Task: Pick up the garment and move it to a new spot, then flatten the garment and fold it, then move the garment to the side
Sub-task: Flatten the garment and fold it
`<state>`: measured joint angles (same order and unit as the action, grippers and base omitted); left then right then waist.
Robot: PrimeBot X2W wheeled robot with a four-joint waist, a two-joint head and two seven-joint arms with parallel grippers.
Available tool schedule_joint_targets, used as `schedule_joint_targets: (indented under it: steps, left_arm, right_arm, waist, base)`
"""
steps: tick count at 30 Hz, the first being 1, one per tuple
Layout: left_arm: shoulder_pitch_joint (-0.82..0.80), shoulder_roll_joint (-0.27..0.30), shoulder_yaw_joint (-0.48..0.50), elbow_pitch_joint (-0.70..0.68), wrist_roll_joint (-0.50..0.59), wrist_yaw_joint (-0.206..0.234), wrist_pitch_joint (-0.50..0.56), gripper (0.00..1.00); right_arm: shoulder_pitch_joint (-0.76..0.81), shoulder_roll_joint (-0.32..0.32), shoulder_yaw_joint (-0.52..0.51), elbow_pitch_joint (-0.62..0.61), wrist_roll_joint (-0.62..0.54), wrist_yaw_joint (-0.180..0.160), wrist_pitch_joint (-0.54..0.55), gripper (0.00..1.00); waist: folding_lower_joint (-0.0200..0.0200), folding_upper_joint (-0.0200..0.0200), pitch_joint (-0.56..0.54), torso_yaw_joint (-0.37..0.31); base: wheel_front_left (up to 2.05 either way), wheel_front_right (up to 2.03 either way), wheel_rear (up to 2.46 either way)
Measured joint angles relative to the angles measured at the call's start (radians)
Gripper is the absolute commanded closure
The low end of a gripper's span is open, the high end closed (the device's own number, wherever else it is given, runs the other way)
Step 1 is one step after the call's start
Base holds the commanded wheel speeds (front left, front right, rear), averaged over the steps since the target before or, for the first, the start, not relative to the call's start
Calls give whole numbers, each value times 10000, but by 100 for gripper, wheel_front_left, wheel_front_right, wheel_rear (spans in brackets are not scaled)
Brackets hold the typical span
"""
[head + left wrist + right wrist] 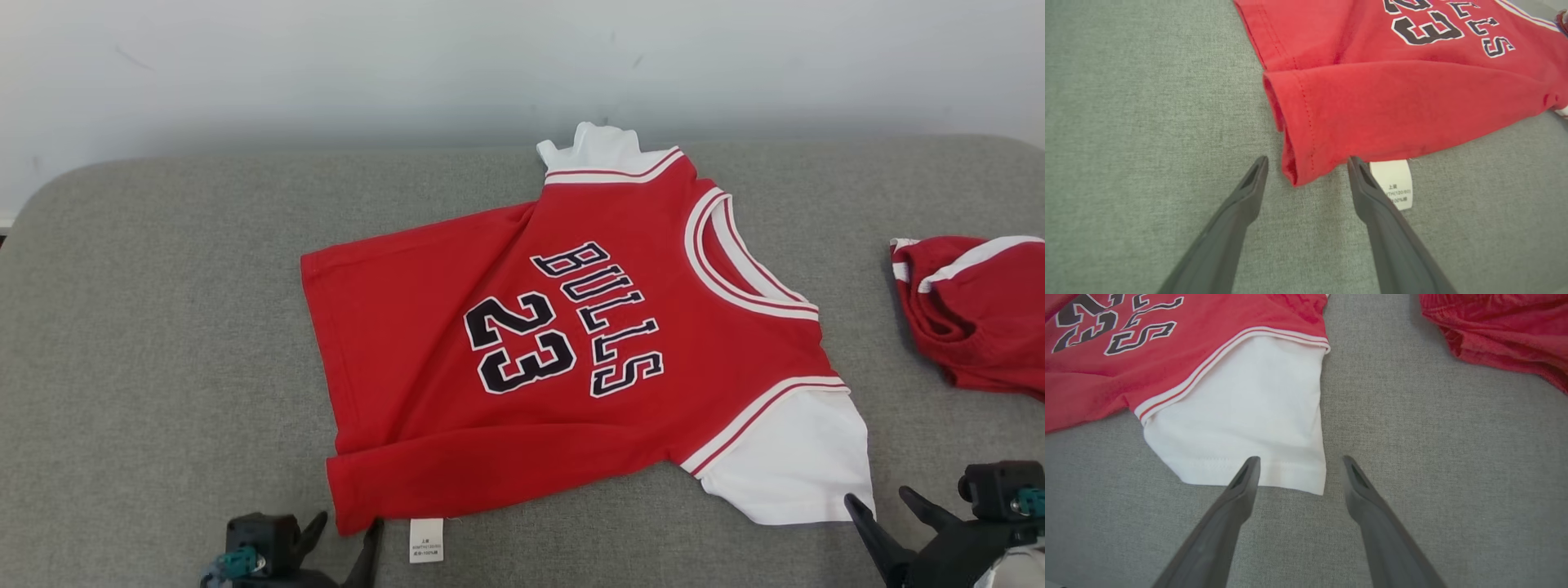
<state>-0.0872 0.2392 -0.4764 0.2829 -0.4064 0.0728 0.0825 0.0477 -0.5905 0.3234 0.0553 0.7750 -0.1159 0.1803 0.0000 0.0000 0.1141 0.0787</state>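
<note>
Garment [571,343] spread out; left pincer [1308,160] apart, hem corner [1296,175] between tips; right pincer [1300,458] apart, white sleeve [1241,408] corner between tips.

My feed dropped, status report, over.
Left pincer open, at jersey hem corner. Right pincer open, at white sleeve. Jersey spread on grey cushion, unheld. Other red garment to right, apart.

Left fingers [1237,216], right fingers [1372,514]: wide apart.
</note>
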Motion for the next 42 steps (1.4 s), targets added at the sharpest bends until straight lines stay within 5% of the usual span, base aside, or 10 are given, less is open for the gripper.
schedule_joint_targets:
  steps: [8, 10, 11, 12, 13, 23, 33, 42]
  left_arm:
    - [-608, -207, 35, 297, -77, 59, 539, 4]
    - [-631, -247, 54, 353, -127, 59, 625, 53]
    - [-646, -278, 58, 420, -222, 58, 702, 69]
    - [-653, -297, 71, 453, -290, 61, 723, 76]
    - [-662, -326, 96, 472, -355, 63, 729, 100]
    - [-575, -161, 25, 123, -267, 113, 988, 100]
    - [643, 245, -180, -1519, -445, -50, 1164, 100]
    - [611, 460, -307, -2826, -1260, -930, 1894, 100]
  right_arm:
    - [-891, 207, 173, 537, -290, -73, 522, 0]
    - [-1039, 259, 322, 725, -332, -73, 738, 0]
    - [-1049, 278, 385, 780, -372, -73, 803, 24]
    - [-1049, 318, 397, 834, -370, -73, 851, 60]
    - [-1051, 349, 433, 878, -370, -73, 853, 100]
    - [-1196, 451, 267, 1114, -290, -73, 978, 100]
    - [-616, -115, -660, 1181, 259, -73, 713, 100]
    - [-477, 92, -40, -17, 780, 433, 1413, 100]
  waist:
    - [1, 0, 408, 42]
    - [1, 0, 478, 52]
    - [1, 0, 503, 56]
    - [1, 0, 514, 61]
    - [1, 0, 520, 65]
    - [1, 0, 436, 45]
    - [0, 0, 58, 22]
    - [0, -1, -190, 122]
  base:
    - [0, 0, 0]
    - [0, 0, 0]
    - [0, 0, 0]
    - [0, 0, 0]
    - [0, 0, 0]
    - [0, 0, 0]
    - [0, 0, 0]
    - [0, 0, 0]
